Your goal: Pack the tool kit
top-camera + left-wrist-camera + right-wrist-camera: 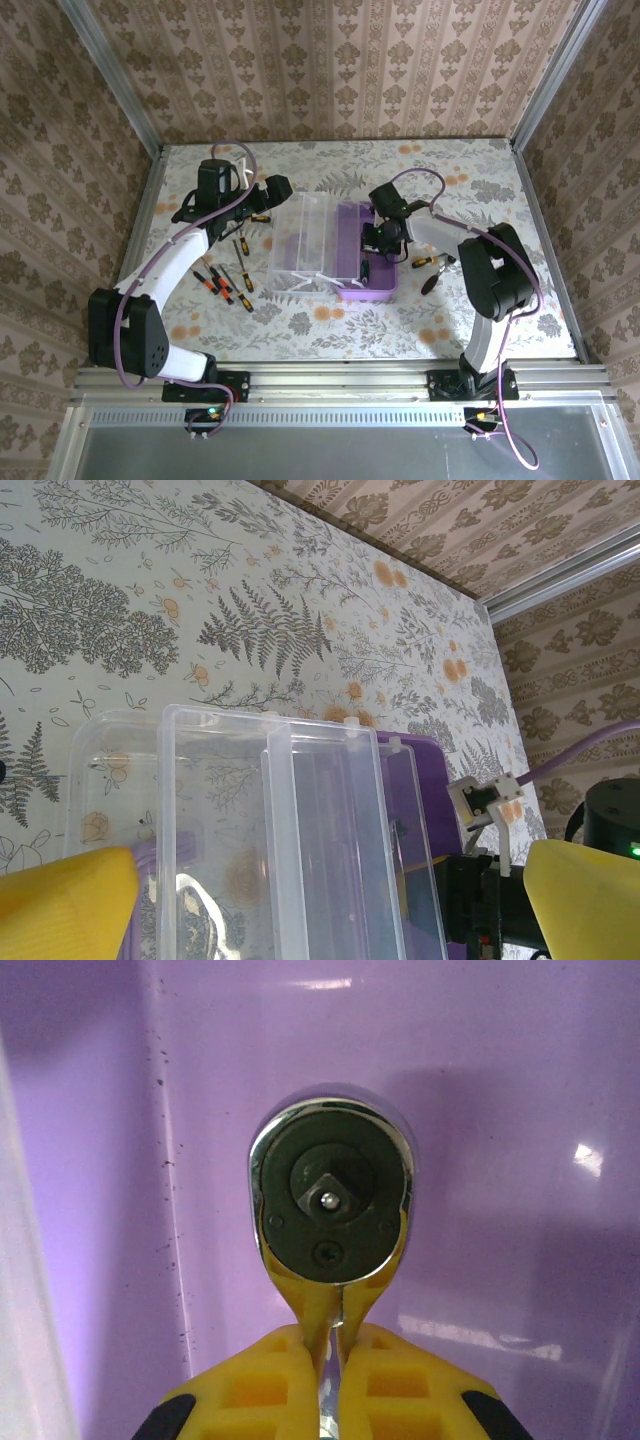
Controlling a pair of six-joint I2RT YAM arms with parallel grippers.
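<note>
The right gripper [335,1350] is pinching a chrome ratchet [332,1195] tight between its fingers, holding it down inside the purple box [380,290] at mid-table. The left gripper [320,905] is hanging wide open and empty over the clear lid [230,810], and the screwdrivers [225,283] are lying on the table to the lid's left.

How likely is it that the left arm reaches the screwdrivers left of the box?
Probably yes: the left gripper is open, and the screwdrivers lie uncovered on the table right beside that arm.
</note>
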